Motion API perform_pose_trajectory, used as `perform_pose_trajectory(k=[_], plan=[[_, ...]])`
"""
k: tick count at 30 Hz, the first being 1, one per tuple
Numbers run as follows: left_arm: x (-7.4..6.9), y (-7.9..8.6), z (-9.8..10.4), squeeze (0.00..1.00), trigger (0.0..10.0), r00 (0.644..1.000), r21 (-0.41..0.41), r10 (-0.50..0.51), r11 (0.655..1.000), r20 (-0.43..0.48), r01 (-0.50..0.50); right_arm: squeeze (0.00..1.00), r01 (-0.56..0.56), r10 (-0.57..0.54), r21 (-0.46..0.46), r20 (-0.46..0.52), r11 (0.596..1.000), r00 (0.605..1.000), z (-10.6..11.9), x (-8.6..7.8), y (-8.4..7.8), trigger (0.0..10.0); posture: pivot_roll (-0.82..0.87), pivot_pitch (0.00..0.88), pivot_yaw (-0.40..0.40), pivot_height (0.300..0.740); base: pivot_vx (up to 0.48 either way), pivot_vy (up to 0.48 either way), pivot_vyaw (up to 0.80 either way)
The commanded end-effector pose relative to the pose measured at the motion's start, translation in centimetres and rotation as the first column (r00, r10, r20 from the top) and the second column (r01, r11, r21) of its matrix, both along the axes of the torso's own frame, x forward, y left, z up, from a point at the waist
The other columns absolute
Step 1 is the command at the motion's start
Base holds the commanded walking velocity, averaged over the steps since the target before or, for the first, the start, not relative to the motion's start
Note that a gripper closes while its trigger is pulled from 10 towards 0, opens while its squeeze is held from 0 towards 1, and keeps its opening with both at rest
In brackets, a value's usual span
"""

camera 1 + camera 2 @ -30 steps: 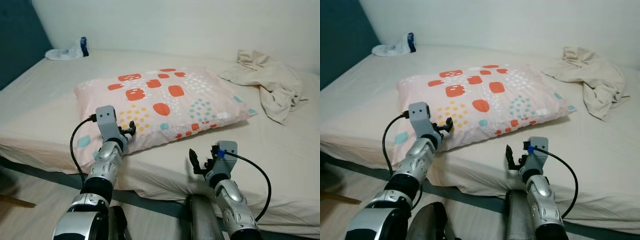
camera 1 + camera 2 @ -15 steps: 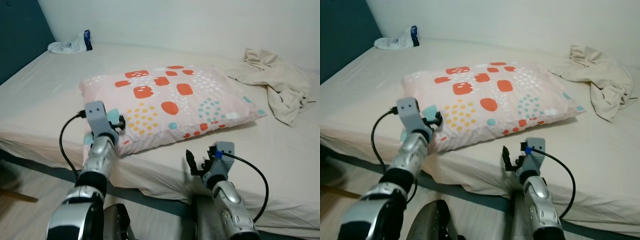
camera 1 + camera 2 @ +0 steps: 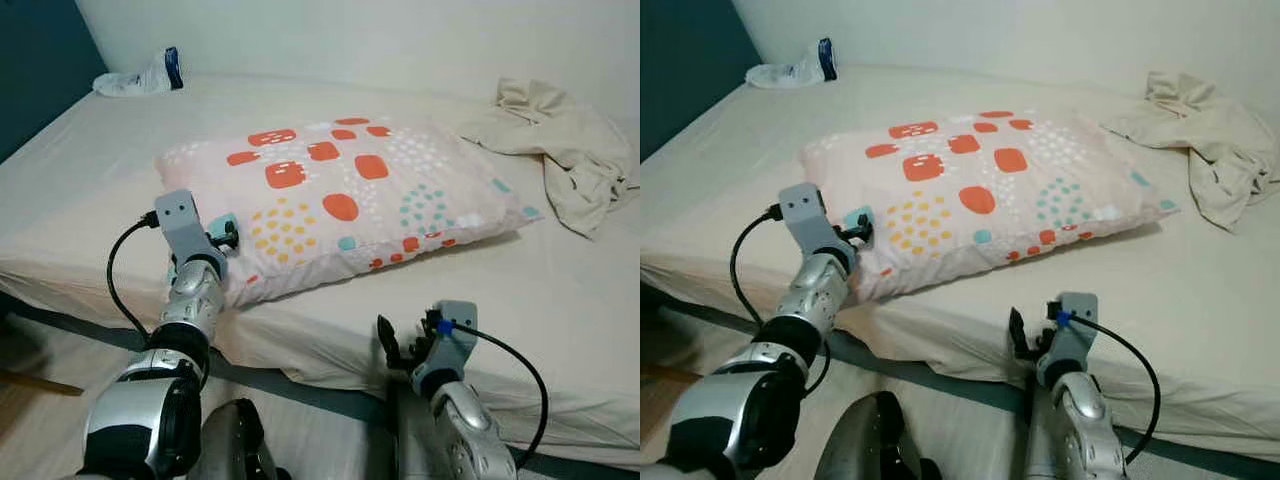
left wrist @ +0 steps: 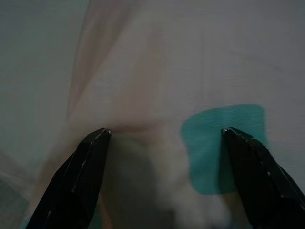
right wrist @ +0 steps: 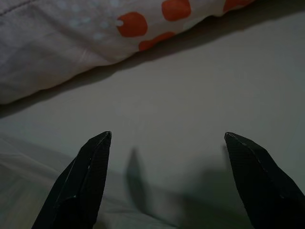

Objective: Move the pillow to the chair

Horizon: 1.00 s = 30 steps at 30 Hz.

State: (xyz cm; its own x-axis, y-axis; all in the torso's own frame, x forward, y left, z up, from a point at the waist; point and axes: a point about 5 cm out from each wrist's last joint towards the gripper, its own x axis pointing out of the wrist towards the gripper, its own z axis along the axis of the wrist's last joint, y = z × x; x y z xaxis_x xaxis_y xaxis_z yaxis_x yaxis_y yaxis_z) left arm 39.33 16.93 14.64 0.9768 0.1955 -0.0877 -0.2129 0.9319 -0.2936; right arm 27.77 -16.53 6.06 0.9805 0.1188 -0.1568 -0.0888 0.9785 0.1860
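Wide bed with a cream fitted sheet fills most of the scene, dark grey bed frame rail along its near edge. Plain off-white wall behind the bed — dark teal wall panel at the left side. Crumpled beige cloth lies on the sheet at far right. Clear plastic bag with a dark blue item sits in the far left corner of the bed. Light wood floor below, lower left — soft, even indoor light.
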Motion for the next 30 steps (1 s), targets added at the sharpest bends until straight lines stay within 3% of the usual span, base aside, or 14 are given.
perform_pose_trajectory(k=[1, 9, 13, 20, 25, 28, 30], plan=[[-0.1, 1.1, -0.3, 0.00, 10.0, 0.999, 0.023, 0.031, 0.999, -0.018, -0.031, 0.00, -0.009, 0.009, 0.018, -0.018, 1.000, 1.000, -0.3, -0.4, 0.5, 10.0, -0.12, 0.291, 0.108, 0.573, 0.000, 0.000, 0.00], [-0.3, 3.0, 0.0, 0.00, 10.0, 0.997, 0.042, 0.083, 0.996, -0.005, -0.083, 0.00, -0.013, 0.013, 0.019, -0.030, 1.000, 0.999, -0.3, -0.8, 0.6, 10.0, -0.12, 0.310, 0.103, 0.573, 0.000, 0.000, 0.00], [-0.8, 5.2, -0.4, 0.00, 10.0, 0.990, 0.053, 0.141, 0.989, -0.024, -0.139, 0.00, -0.015, 0.016, 0.021, -0.036, 1.000, 0.999, -0.1, -1.1, 0.7, 10.0, -0.13, 0.319, 0.099, 0.573, 0.000, 0.000, 0.00], [-1.1, 5.2, -1.7, 0.00, 10.0, 0.996, -0.011, 0.056, 0.998, -0.070, -0.057, 0.00, -0.015, 0.015, 0.017, -0.043, 1.000, 0.999, 0.0, -1.3, 0.6, 10.0, -0.13, 0.323, 0.095, 0.573, 0.000, 0.000, 0.00], [-1.5, 3.8, -3.5, 0.00, 10.0, 0.989, -0.158, -0.093, 0.985, -0.112, 0.075, 0.00, -0.013, 0.013, 0.015, -0.044, 1.000, 0.999, 0.1, -1.3, 0.5, 10.0, -0.14, 0.326, 0.093, 0.573, 0.000, 0.000, 0.00], [-1.7, 2.7, -4.3, 0.00, 10.0, 0.977, -0.300, -0.192, 0.941, -0.097, 0.155, 0.00, -0.011, 0.012, 0.014, -0.049, 1.000, 0.999, 0.2, -1.4, 0.4, 10.0, -0.14, 0.325, 0.091, 0.573, 0.000, 0.000, 0.00], [-1.7, 1.9, -4.3, 0.00, 10.0, 0.964, -0.388, -0.260, 0.895, -0.055, 0.219, 0.00, -0.011, 0.011, 0.012, -0.051, 1.000, 0.999, 0.2, -1.4, 0.4, 10.0, -0.14, 0.324, 0.089, 0.573, 0.000, 0.000, 0.00]])
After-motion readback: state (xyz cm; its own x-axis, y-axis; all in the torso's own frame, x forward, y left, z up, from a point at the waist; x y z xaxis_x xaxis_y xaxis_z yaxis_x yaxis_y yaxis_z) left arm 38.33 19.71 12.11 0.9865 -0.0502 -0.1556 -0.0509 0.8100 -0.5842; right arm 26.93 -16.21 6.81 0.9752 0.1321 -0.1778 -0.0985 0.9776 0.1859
